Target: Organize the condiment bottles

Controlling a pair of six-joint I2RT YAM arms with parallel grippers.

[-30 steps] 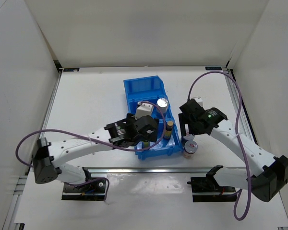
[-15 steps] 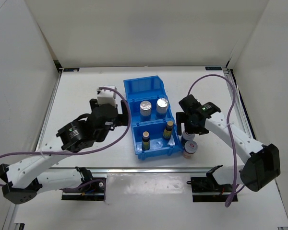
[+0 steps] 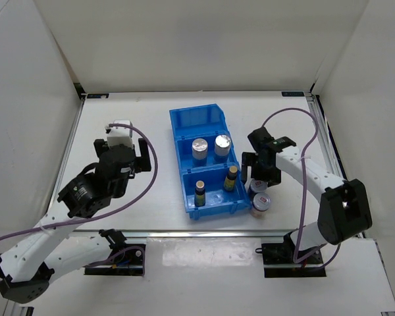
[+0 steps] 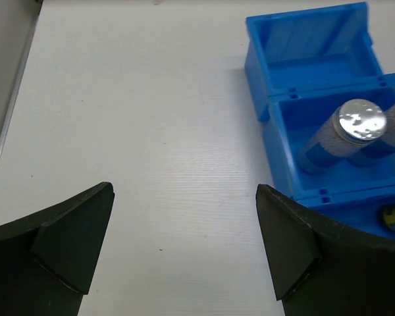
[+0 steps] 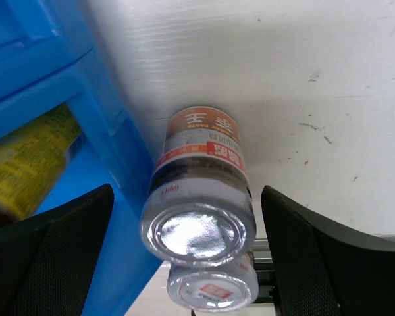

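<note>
Two jars stand just beside the bin's right wall.

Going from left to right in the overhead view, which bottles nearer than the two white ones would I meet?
dark yellow-labelled bottle → second dark bottle → silver-lidded jar, outside the blue bin. The other jar overlaps it, so it is left out.
</note>
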